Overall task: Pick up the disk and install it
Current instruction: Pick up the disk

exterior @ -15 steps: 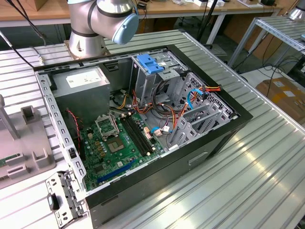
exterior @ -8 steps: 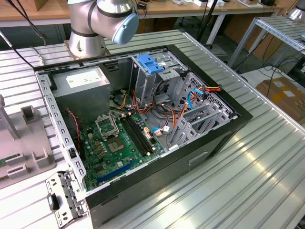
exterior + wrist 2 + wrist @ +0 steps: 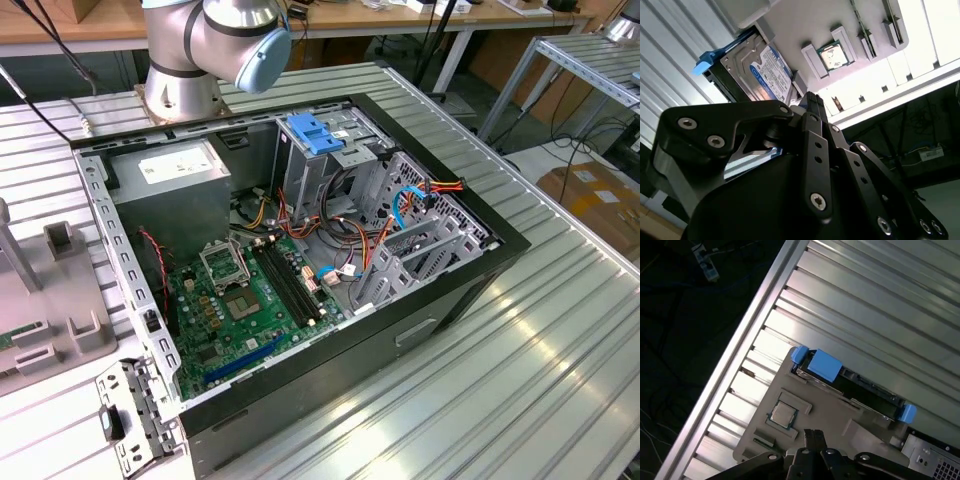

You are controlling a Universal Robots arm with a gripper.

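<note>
Big picture first: the ribbed worktop [image 3: 560, 340] carries the open case [image 3: 400, 335], with the arm [image 3: 215, 40] rising behind it. At the exterior view's left sits the grey tray [image 3: 30, 290]. The disk [image 3: 855, 385] stands on a long edge in a slot at the tray's rim, just outside the case. Its long axis lies level, roughly along the worktop's ribs, with blue rails [image 3: 822, 365] at the ends. In the second wrist view its labelled face looks toward the hand. The hand [image 3: 813, 437] hovers over the tray, near the disk but clear of it, drawn narrow and holding nothing. A small chip [image 3: 783, 415] lies in a pocket close by. Pick-up looks like the step in hand. Done well, that likely means spreading wide, squaring up to the two flat faces, gripping mid-length and lifting straight out so the rails don't snag
</note>
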